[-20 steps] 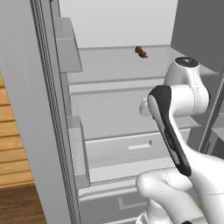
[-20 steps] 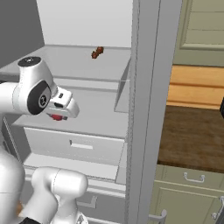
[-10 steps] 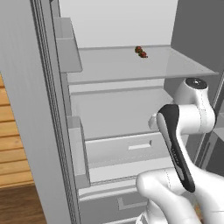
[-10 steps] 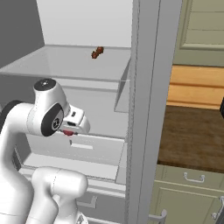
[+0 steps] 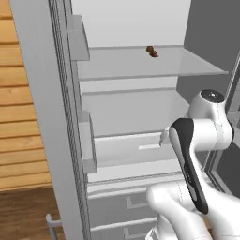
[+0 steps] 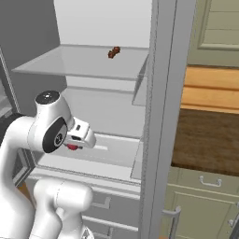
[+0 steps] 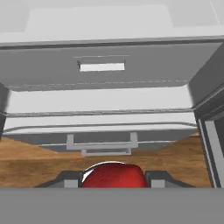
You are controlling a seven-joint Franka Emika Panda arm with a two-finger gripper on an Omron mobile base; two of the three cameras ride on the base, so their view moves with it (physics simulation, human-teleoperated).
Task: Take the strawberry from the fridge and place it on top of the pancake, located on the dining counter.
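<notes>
Left base view: the tall light-grey fridge (image 5: 56,117) stands open, its white inner shelves exposed, and a small dark-brown item (image 5: 151,51) lies on the upper glass shelf (image 5: 140,63). The white arm bends low in front of the fridge's lower drawers. Right base view: the tool (image 6: 73,146) hangs just in front of the white inner drawer (image 6: 109,151), with a small rounded red strawberry (image 6: 72,147) visible at its fingers; the brown item rests on the upper shelf, well above the tool. To the right of the fridge lies a dark-brown wooden bench (image 6: 205,140). Hand view: the strawberry (image 7: 113,176) sits between the two dark finger tips (image 7: 70,178), the tool closed on it, looking at the fridge's bottom drawers (image 7: 103,142) and wooden floor.
</notes>
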